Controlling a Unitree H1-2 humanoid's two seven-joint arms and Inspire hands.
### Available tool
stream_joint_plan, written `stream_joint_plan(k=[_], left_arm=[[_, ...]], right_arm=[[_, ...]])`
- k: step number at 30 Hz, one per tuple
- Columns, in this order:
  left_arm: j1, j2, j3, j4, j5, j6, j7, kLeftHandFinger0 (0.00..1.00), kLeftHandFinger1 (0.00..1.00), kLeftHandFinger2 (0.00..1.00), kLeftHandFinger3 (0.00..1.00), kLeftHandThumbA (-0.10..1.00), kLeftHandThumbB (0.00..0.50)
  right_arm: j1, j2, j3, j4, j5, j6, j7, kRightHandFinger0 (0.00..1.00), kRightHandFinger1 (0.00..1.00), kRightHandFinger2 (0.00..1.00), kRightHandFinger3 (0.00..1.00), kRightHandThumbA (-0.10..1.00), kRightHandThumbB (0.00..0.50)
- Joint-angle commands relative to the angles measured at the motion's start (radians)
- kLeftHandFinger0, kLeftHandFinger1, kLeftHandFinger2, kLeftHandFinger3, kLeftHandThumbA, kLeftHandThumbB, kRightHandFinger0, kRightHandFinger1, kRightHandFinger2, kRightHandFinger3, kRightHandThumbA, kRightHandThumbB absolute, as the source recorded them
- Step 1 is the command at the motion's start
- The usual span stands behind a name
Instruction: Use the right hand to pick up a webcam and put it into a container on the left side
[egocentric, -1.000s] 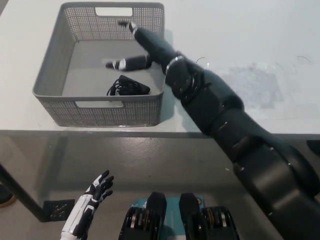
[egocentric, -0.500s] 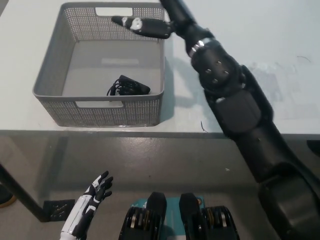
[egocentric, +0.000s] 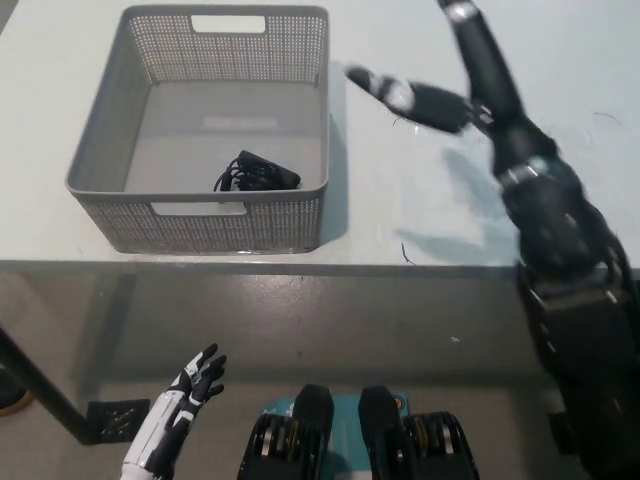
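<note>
Webcam (egocentric: 256, 172) lies inside the grey basket (egocentric: 120, 120), near its front wall; the basket sits at the surface's (egocentric: 420, 210) front left corner. Right robot hand (egocentric: 440, 90) over the surface to the right of the basket, fingers spread, holding nothing. Left robot hand (egocentric: 185, 395) hangs below the front edge, fingers apart, empty.
</note>
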Motion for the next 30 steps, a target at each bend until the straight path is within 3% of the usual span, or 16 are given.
stream_joint_plan(k=[1, 3, 5, 8, 12, 17, 21, 23, 30], left_arm=[[-0.04, 0.033, 0.014, -0.029, 0.0, 0.001, -0.003, 1.0, 1.0, 1.0, 1.0, 0.89, 0.034], [-0.044, 0.028, 0.014, -0.024, -0.003, -0.001, -0.002, 1.0, 1.0, 1.0, 1.0, 0.89, 0.03], [-0.041, 0.027, 0.017, -0.029, -0.01, 0.004, -0.003, 1.0, 1.0, 1.0, 1.0, 0.89, 0.034], [-0.045, 0.028, 0.019, -0.03, -0.01, 0.007, -0.002, 1.0, 1.0, 1.0, 1.0, 0.89, 0.023], [-0.057, 0.03, 0.017, -0.022, 0.0, 0.0, -0.002, 1.0, 1.0, 1.0, 1.0, 0.9, 0.032], [-0.069, 0.035, 0.022, -0.01, -0.002, -0.004, -0.002, 1.0, 1.0, 1.0, 1.0, 0.92, 0.047], [-0.07, 0.039, 0.026, 0.005, -0.004, -0.019, -0.004, 1.0, 1.0, 1.0, 1.0, 0.92, 0.022], [-0.068, 0.038, 0.025, 0.011, -0.001, -0.026, -0.004, 1.0, 1.0, 1.0, 1.0, 0.92, 0.029], [-0.069, 0.033, 0.029, 0.022, -0.006, -0.024, -0.002, 1.0, 1.0, 1.0, 1.0, 0.92, 0.059]], right_arm=[[0.172, -0.019, -0.064, -0.321, 0.245, -0.037, 0.04, 1.0, 1.0, 1.0, 1.0, 1.0, 0.313], [0.229, -0.01, -0.061, -0.321, 0.249, -0.052, 0.036, 1.0, 1.0, 1.0, 1.0, 1.0, 0.299], [0.302, 0.011, -0.055, -0.294, 0.271, -0.087, 0.036, 1.0, 1.0, 1.0, 1.0, 1.0, 0.248], [0.375, 0.037, -0.061, -0.228, 0.292, -0.123, 0.025, 1.0, 1.0, 1.0, 1.0, 1.0, 0.277], [0.485, 0.057, -0.073, -0.098, 0.318, -0.219, 0.028, 1.0, 1.0, 1.0, 1.0, 1.0, 0.238], [0.548, 0.065, -0.082, 0.027, 0.314, -0.296, 0.022, 1.0, 1.0, 1.0, 1.0, 1.0, 0.251], [0.598, 0.05, -0.064, 0.121, 0.259, -0.336, 0.019, 1.0, 1.0, 1.0, 1.0, 1.0, 0.206], [0.619, 0.038, -0.053, 0.165, 0.25, -0.354, 0.032, 1.0, 1.0, 1.0, 1.0, 1.0, 0.147], [0.621, 0.038, -0.048, 0.245, 0.311, -0.342, 0.077, 1.0, 1.0, 1.0, 1.0, 1.0, 0.103]])
